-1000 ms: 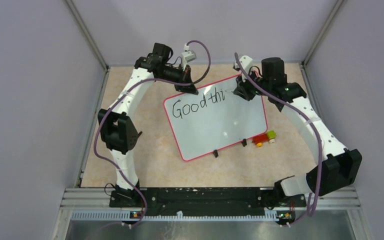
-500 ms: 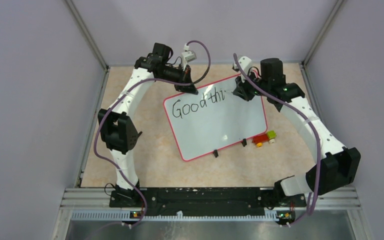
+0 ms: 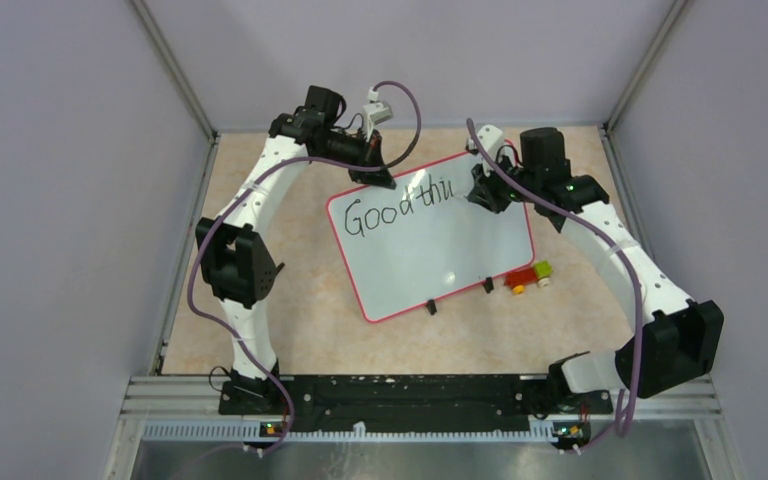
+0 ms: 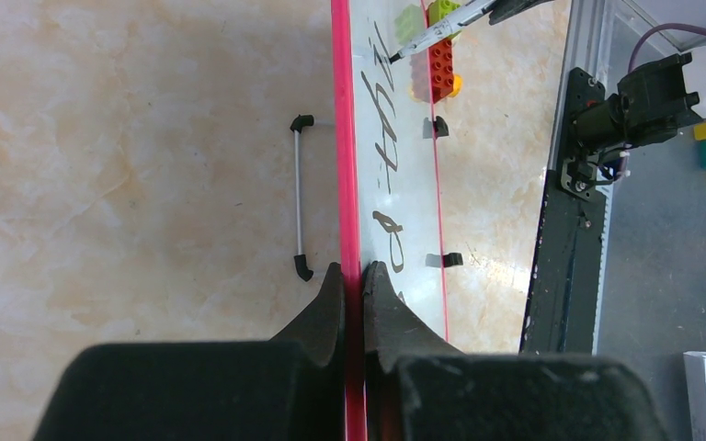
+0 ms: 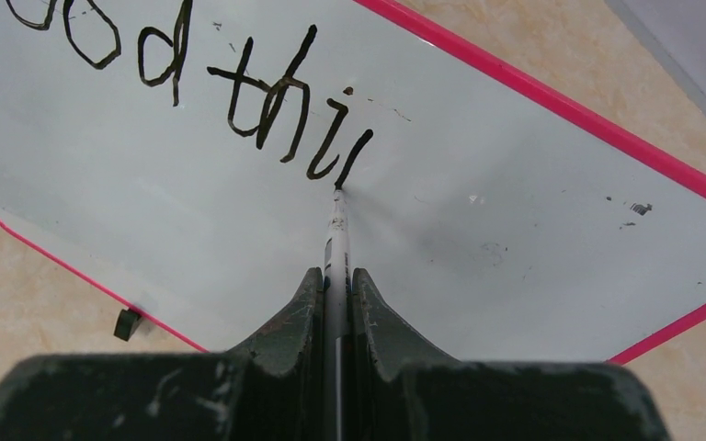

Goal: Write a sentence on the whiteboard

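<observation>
Since the whiteboard [image 3: 430, 250] looked light, stiff and slick, left jaws clamped its red frame [image 4: 342, 138]; right jaws pinched the marker [image 5: 335, 239].

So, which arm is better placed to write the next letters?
Right. The right claw grips the marker, its tip on the whiteboard at the end of the lettering. The left claw is clamped on the red frame.
</observation>
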Tool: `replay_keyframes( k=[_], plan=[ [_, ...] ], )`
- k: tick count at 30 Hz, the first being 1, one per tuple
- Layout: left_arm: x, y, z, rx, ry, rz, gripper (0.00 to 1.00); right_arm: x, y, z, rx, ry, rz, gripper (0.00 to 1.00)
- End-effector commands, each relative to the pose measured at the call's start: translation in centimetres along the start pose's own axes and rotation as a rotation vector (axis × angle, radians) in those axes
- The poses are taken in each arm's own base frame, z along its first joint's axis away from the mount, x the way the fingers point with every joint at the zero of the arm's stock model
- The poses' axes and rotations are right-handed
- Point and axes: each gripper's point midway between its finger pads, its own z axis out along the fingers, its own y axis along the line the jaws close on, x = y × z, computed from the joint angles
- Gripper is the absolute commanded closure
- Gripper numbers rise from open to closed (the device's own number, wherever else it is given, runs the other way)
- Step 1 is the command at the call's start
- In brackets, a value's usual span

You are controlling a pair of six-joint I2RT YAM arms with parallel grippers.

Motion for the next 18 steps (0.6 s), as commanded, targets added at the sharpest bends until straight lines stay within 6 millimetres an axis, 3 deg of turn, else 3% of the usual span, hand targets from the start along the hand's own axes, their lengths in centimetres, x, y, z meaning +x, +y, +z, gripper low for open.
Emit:
replay_keyframes(
  k=[1, 10, 18],
  plan=[
    [1.1, 0.1, 1.1, -0.001, 0.044, 0.080, 1.00, -2.2, -1.2, -0.6, 0.047, -0.055, -0.020, 1.00],
    [1.1, 0.1, 1.0, -0.003, 0.045, 0.082, 1.00, -4.6, -2.3, -0.6, 0.072, -0.101, -0.016, 1.00],
    [1.2, 0.2, 1.0, -0.006, 0.047, 0.084, 1.00, -4.4, -3.0, -0.2, 0.098, -0.082, -0.024, 1.00]
  ],
)
